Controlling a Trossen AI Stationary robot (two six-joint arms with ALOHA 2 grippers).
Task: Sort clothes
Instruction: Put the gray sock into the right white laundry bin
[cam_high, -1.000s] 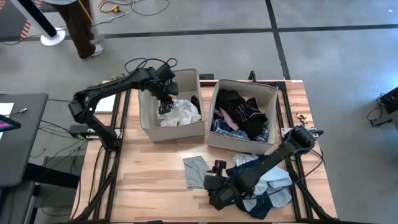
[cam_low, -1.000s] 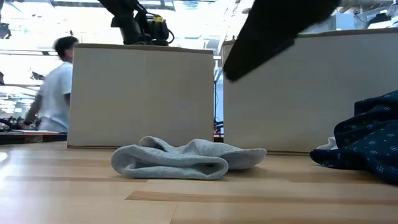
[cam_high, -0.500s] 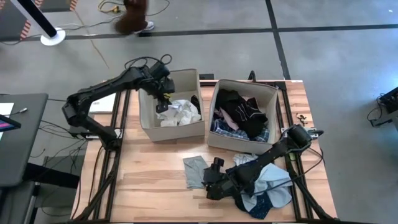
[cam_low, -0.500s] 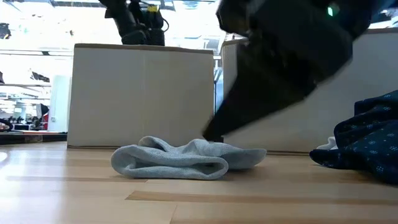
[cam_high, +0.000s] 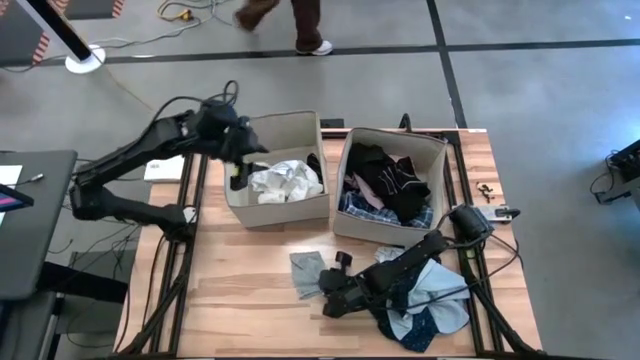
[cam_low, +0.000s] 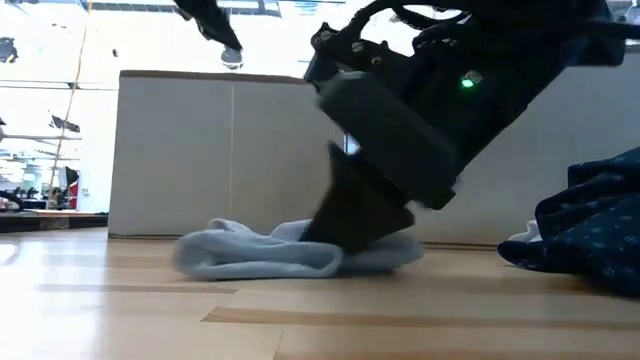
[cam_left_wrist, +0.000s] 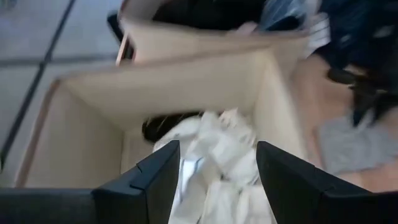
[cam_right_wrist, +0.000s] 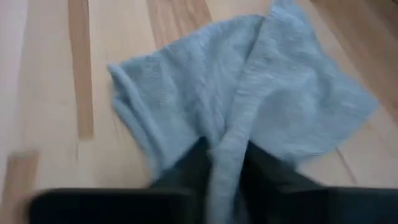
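The right gripper (cam_high: 322, 291) is down on the wooden table (cam_high: 240, 270), its two fingers (cam_right_wrist: 189, 163) pinched on a raised fold of the grey garment (cam_high: 306, 272), which lies in front of the two beige boxes (bare wood shows along its left side, towards the table's left edge). In the low view the garment's folded end (cam_low: 255, 260) is being gathered between the gripper's fingers. Just beside the right arm, near the table's front right corner, lies a heap of light blue and navy dotted clothes (cam_high: 432, 305).

The left gripper (cam_high: 237, 176) hangs at the outer rim of the left box (cam_high: 278, 212), jaws spread and empty, over the white clothes (cam_left_wrist: 221, 163) inside. The right box (cam_high: 345, 160) holds dark and plaid garments (cam_high: 388, 185). A person's legs (cam_high: 298, 20) cross the floor behind the table.
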